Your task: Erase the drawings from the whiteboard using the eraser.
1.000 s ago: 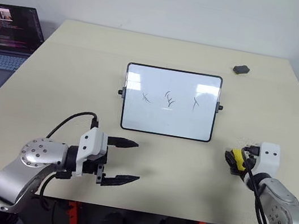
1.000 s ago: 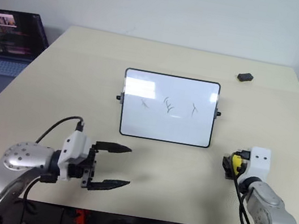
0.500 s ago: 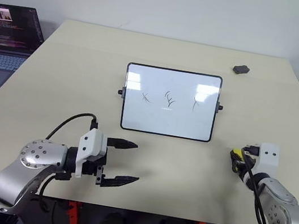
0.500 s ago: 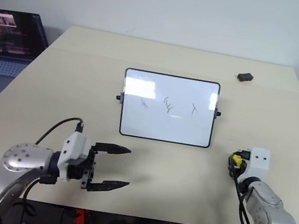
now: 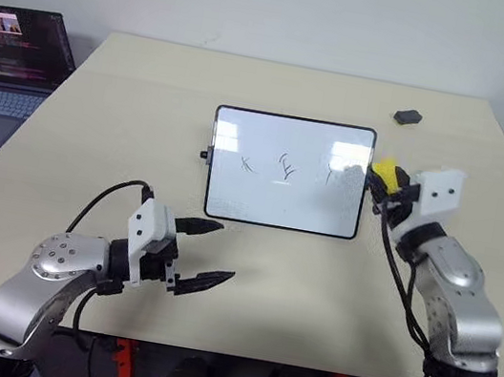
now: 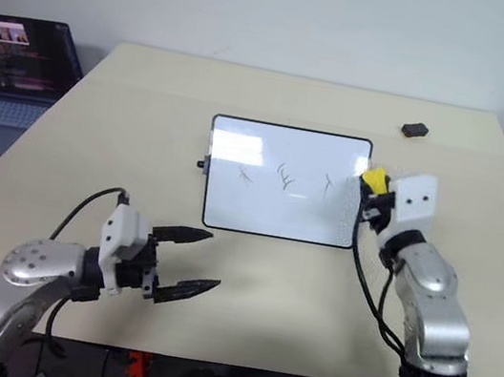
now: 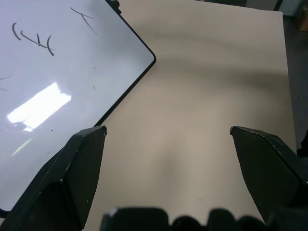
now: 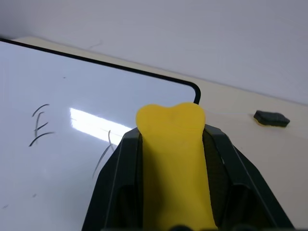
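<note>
The bench (image 5: 98, 124) is a wide beige top that carries everything, stretching out ahead of both claws. The whiteboard (image 5: 283, 199) stands propped up near its middle, ahead and to the right of the left claw (image 5: 205, 254) and just to the left of the right claw (image 5: 381, 179), whose tip sits at the board's right edge near the far corner. A laptop (image 5: 6, 70) stands open off the bench's left side, well apart from the left claw and farther off than it. The left claw hovers above bare bench just short of the board's near left corner, its two black fingers (image 7: 72, 178) spread wide with nothing between them. The right claw is raised and pinches the eraser (image 8: 175, 159), a yellow foam block squeezed between the dark fingers, right beside the rightmost of the drawings (image 5: 287, 166). Those three thin black scribbles sit in a row across the middle of the board. A small dark lump (image 5: 406, 117) lies beyond the right claw, near the bench's far edge.
</note>
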Robot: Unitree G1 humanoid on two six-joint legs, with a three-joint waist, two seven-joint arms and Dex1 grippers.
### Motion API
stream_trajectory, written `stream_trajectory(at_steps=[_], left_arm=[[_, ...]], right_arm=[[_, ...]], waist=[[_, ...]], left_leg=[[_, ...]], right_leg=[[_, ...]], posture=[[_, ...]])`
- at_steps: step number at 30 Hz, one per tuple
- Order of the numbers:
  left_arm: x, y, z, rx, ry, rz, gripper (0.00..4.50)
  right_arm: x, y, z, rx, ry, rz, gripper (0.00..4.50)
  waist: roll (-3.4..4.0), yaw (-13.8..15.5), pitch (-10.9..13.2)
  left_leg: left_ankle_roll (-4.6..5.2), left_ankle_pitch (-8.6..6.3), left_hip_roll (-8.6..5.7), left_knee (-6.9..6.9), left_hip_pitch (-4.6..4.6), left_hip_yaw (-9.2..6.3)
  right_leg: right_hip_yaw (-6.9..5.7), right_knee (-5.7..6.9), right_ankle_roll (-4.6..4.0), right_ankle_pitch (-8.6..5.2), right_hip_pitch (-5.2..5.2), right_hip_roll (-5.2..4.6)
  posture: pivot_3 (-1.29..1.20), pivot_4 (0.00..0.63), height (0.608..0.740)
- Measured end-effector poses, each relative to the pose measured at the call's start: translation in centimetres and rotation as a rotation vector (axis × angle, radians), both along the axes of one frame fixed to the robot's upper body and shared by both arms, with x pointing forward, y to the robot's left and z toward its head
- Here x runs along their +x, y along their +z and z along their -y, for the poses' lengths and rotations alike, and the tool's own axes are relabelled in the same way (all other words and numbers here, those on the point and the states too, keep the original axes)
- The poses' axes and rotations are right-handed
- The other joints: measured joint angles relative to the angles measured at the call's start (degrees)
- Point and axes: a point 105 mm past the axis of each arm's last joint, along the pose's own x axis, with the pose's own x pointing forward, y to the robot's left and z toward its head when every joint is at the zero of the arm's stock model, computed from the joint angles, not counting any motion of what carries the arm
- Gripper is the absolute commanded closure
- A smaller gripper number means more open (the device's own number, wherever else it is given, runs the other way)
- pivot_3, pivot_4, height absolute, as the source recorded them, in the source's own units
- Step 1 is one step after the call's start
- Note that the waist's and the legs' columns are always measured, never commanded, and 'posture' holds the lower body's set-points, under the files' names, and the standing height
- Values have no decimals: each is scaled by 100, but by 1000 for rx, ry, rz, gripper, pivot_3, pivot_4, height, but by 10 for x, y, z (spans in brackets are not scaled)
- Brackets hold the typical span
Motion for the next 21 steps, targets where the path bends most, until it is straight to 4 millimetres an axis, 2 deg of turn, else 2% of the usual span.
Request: stream_trajectory(at_steps=[5,9,15,21], left_arm=[[9,24,5,-32,-26,52,0],[18,41,8,-56,-52,70,0],[41,46,7,31,-54,46,0],[53,46,13,62,-60,19,0]], right_arm=[[20,-3,-18,-63,66,41,3209],[28,-6,-24,-89,93,54,3209],[35,-7,-27,-105,104,79,3209],[46,-17,-29,-114,98,65,3209]], waist=[[0,5,0],[0,4,0],[0,2,0],[0,-10,0]], left_leg=[[0,0,1,-1,-1,-3],[0,0,0,-1,-4,-1],[0,0,0,0,-4,-2],[0,0,1,-1,-4,3]], right_leg=[[-4,1,-1,0,-1,1],[-3,-1,-1,1,-1,0],[-4,3,-2,1,-2,1],[1,4,-2,1,-7,1]], posture=[[0,150,740],[0,150,740],[0,150,740],[0,150,740]])
